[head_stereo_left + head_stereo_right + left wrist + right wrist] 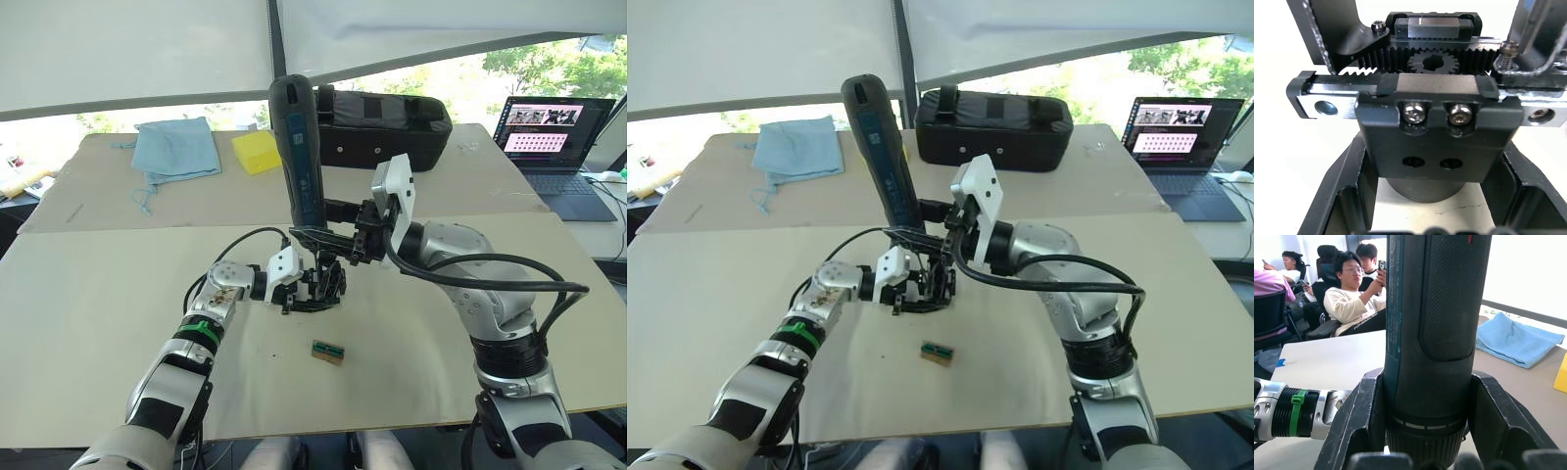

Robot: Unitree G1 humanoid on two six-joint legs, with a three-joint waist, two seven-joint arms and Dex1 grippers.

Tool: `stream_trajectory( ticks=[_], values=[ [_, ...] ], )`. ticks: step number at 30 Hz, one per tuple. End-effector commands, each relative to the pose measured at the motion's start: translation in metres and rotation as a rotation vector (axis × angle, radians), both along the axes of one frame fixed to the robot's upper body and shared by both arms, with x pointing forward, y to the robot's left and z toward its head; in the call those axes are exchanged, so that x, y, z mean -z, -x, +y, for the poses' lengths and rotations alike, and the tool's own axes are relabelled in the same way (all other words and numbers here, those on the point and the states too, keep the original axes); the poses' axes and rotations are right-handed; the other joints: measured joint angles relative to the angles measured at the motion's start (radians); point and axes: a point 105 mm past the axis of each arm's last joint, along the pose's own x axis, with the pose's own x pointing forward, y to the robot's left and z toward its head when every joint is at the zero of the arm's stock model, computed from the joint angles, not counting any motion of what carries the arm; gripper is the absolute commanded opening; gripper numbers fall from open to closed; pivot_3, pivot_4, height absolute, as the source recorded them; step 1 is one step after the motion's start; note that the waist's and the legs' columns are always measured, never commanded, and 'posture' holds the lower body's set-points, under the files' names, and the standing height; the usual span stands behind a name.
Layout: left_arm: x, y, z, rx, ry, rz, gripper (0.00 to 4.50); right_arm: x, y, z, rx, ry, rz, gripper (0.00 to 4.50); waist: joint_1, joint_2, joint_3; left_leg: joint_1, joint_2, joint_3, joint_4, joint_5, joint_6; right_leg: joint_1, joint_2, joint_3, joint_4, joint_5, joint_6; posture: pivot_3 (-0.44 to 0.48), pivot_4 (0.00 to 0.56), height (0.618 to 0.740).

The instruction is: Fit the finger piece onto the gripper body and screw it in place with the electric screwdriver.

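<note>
My left gripper [312, 288] is shut on the gripper body [323, 279], a small black assembly held just above the middle of the table [98, 294]. The left wrist view shows the body's [1435, 127] rack, pinion and two screw heads, with my fingers [1337, 200] either side of its round base. My right gripper [328, 237] is shut on the lower end of the electric screwdriver [299, 137], which stands nearly upright, tip down over the body. The right wrist view has that dark barrel [1435, 333] clamped between both fingers [1359, 421]. I cannot tell the finger piece apart from the body.
A small green-and-brown block [327, 352] lies near the table's front edge. At the back are a large black case [387, 127], a yellow block [257, 152] and a blue cloth [174, 149]. A laptop [554, 137] stands far right. Seated people [1352, 298] are beyond the table.
</note>
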Motion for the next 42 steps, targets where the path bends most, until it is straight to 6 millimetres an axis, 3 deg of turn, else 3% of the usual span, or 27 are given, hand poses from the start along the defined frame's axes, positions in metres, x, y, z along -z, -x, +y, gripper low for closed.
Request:
stream_trajectory(
  ticks=[1, 42],
  values=[
    [-0.0174, -0.0045, -0.0022, 0.007, 0.024, -0.058, 2.31, -0.0207, 0.0062, -0.0048, -0.005, -0.040, -0.086, 1.92, 0.000, 0.000, 0.000, 0.000, 0.000, 0.000, 0.000, 0.000, 0.000, 0.000, 0.000, 0.000, 0.000, 0.000, 0.000, 0.000, 0.150, 0.740],
    [-0.0202, -0.0058, -0.0030, 0.005, 0.026, -0.065, 2.31, -0.0224, 0.0071, -0.0061, 0.000, -0.049, -0.070, 1.92, 0.000, 0.000, 0.000, 0.000, 0.000, 0.000, 0.000, 0.000, 0.000, 0.000, 0.000, 0.000, 0.000, 0.000, 0.000, 0.000, 0.150, 0.740]
  ],
)
